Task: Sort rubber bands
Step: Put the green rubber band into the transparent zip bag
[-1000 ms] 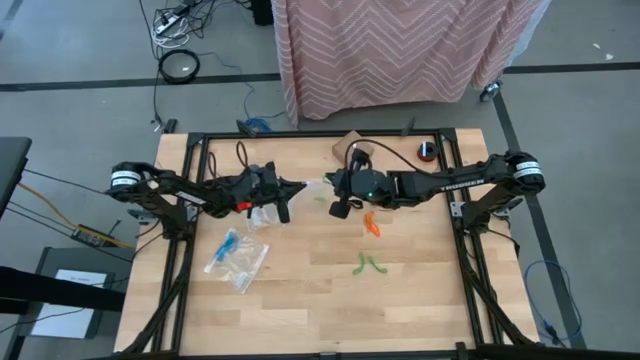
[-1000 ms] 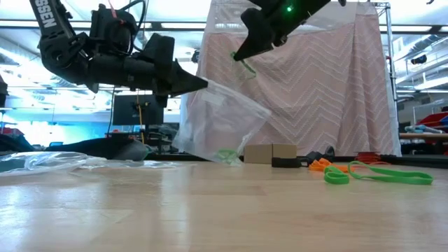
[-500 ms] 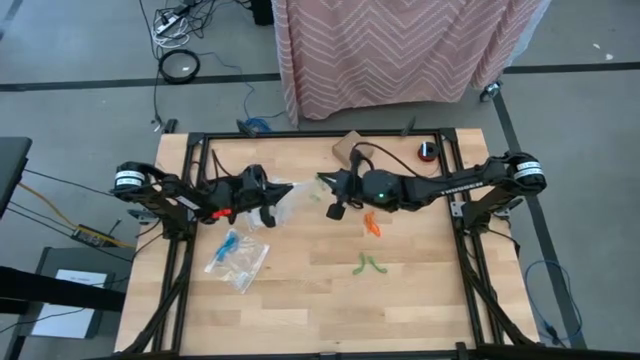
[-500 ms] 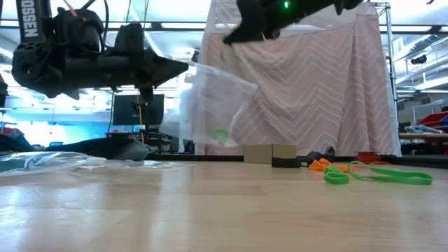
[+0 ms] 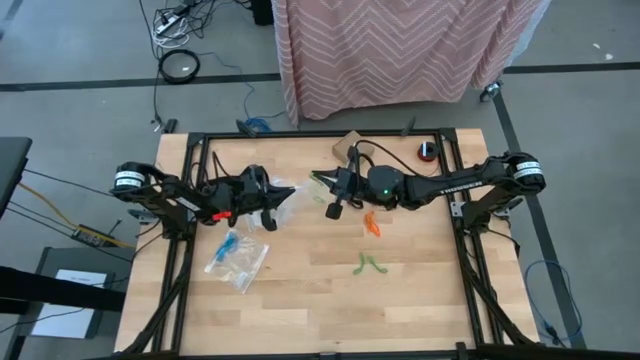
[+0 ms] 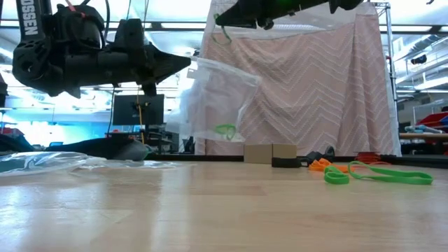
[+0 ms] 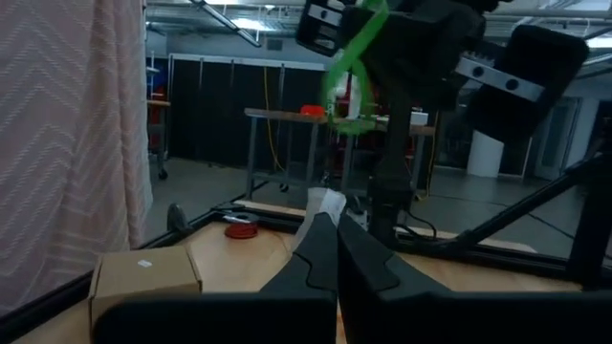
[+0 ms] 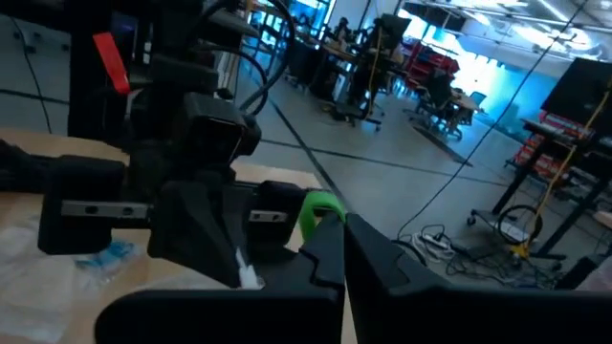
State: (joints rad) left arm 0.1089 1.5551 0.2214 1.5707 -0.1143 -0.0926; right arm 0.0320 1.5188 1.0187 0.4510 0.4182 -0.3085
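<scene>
Nearest the table's (image 5: 300, 300) front edge, two green bands (image 5: 367, 264) lie loose on the wood, touching each other; in the low view they show as flat loops (image 6: 378, 173). Level with them, toward the left arm's side, one clear bag (image 5: 238, 260) lies flat with blue bands (image 5: 229, 244) inside; their number cannot be told. Farther back sit the orange bands (image 5: 372, 224), a small heap of about two, just beside the right arm.

Beyond these, both arms meet over the middle of the table. The left gripper (image 5: 291, 187) is pressed together on the rim of a second clear bag (image 6: 217, 105), which hangs off the table from its fingertips (image 7: 320, 226). One green band (image 6: 225, 131) lies in the bottom of that hanging bag. The right gripper (image 5: 320, 179) is pinching one more green band (image 6: 222, 36), held above and just past the bag's mouth; the loop (image 7: 350, 72) dangles from its tips (image 8: 330, 229).

At the far edge sit one cardboard box (image 5: 349, 145) and a small red and black thing (image 5: 428, 151). Behind the table hangs a pink patterned cloth (image 5: 400, 45).
</scene>
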